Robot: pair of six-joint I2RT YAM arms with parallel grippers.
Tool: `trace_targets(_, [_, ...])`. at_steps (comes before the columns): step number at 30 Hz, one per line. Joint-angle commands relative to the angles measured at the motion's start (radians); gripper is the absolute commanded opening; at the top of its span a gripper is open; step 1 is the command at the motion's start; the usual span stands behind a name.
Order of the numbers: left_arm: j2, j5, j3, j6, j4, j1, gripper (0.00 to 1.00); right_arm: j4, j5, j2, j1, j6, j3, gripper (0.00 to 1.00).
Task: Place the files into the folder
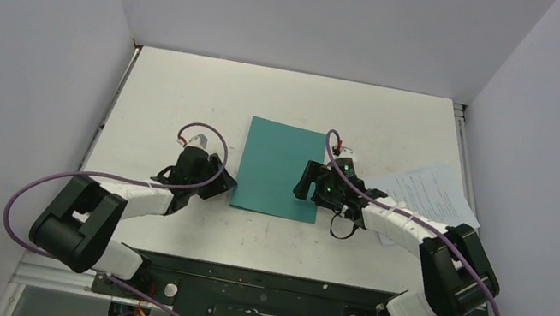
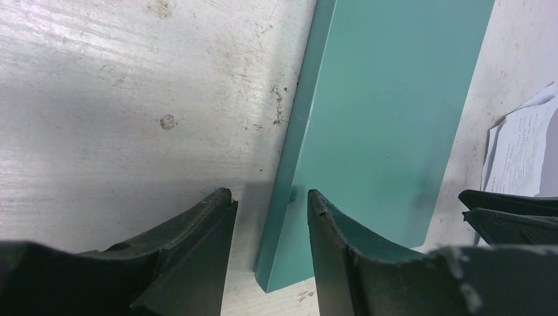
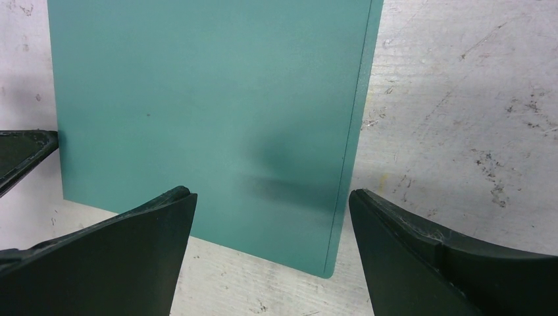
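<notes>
Left wrist view: left gripper point(image 2: 270, 194) apart, astride one edge of the shut folder point(image 2: 388, 118); right gripper point(image 3: 271, 192) wide apart. Opening it probably needs the cover pinched and lifted.

The folder point(image 1: 281, 169) lies flat in the middle of the table point(image 1: 184, 89). The files point(image 1: 427, 193) lie on the table to its right, apart from it and partly under the right arm point(image 1: 404, 223). The left jaws sit at the folder's near left corner and the right jaws at its near right corner, each pair with one side over the folder and one over the table.
</notes>
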Motion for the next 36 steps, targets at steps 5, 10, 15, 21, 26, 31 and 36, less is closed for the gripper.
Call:
trace_targets(5, [0.053,-0.012,-0.034,0.006,-0.075,0.004,0.37,0.017,0.035,-0.038,0.007,0.01,0.023,0.9])
trace_targets(10, [0.062,-0.021,-0.046,0.003,-0.075,0.004,0.33,0.015,0.041,-0.041,0.008,0.012,0.016,0.9])
trace_targets(15, [0.072,-0.025,-0.058,0.002,-0.066,0.005,0.29,0.019,0.039,-0.042,0.012,0.019,0.008,0.9])
trace_targets(21, [0.083,-0.035,-0.067,0.002,-0.061,0.006,0.22,0.037,0.03,-0.027,0.013,0.03,0.008,0.9])
trace_targets(26, [0.088,-0.035,-0.075,-0.001,-0.057,0.014,0.21,0.07,0.006,-0.005,0.013,0.045,0.009,0.9])
trace_targets(31, [0.098,-0.061,-0.08,-0.003,-0.053,0.021,0.21,0.124,-0.034,0.026,0.014,0.061,-0.001,0.9])
trace_targets(36, [0.107,-0.065,-0.089,-0.005,-0.045,0.03,0.2,0.155,-0.044,0.045,0.013,0.072,-0.016,0.9])
